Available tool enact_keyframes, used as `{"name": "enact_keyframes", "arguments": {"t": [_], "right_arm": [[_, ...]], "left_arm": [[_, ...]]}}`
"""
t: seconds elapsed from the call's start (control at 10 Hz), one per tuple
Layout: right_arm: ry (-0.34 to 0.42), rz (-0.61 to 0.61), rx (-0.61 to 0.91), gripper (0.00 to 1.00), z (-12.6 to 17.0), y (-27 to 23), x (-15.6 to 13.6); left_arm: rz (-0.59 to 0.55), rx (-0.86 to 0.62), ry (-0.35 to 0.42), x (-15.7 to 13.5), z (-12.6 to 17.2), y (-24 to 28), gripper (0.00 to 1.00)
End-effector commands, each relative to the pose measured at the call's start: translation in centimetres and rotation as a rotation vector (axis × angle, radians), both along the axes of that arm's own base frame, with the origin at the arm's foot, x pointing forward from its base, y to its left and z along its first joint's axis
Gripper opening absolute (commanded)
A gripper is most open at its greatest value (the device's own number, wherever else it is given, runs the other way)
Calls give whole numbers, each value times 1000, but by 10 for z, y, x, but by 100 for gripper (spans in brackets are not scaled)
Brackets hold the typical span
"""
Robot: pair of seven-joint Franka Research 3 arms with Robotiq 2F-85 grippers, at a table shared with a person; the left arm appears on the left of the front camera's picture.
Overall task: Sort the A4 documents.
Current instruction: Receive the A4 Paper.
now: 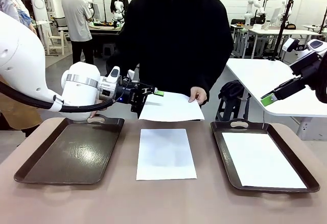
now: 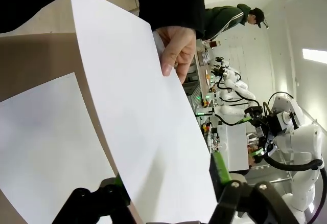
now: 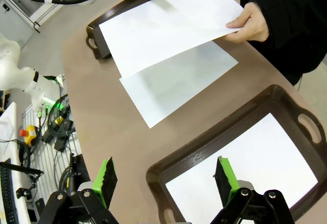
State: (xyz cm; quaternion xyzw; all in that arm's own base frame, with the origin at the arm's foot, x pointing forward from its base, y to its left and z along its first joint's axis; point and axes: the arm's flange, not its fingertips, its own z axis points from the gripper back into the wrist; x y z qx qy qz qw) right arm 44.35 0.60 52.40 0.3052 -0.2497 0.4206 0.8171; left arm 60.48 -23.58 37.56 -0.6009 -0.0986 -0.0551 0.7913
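Table (image 1: 122,203) with two dark trays. The left tray (image 1: 30,170) is bare; the right tray (image 1: 219,147) has one sheet (image 1: 260,160) lying flat on its floor. A second sheet (image 1: 166,154) lies on the table between the trays. A third sheet (image 1: 171,107) is held level over the far edge by the person's hand (image 1: 197,95), which pinches its right side. The left gripper (image 1: 155,94) is at this sheet's left edge. Its jaws stand apart with a green pad on each face of the paper, and no firm pinch shows. The right gripper (image 3: 166,178) hangs wide open and empty above the right tray.

Step in hand, as judged: taking the offered sheet. The pads should close well inside the edge, and the sheet should be drawn away level once the hand lets go, to avoid creasing or tearing.
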Motion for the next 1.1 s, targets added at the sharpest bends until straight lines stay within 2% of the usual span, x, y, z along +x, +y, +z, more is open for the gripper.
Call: {"name": "enact_keyframes", "arguments": {"t": [0.0,0.6,1.0], "right_arm": [[-1,-4,4,100,-1,1,0],[-1,-4,4,100,-1,1,0],[-1,-4,4,100,-1,1,0]], "left_arm": [[18,-21,23,2,0,0,56],[28,-28,45,-3,-4,5,2],[22,2,34,-4,-7,7,0]]}}
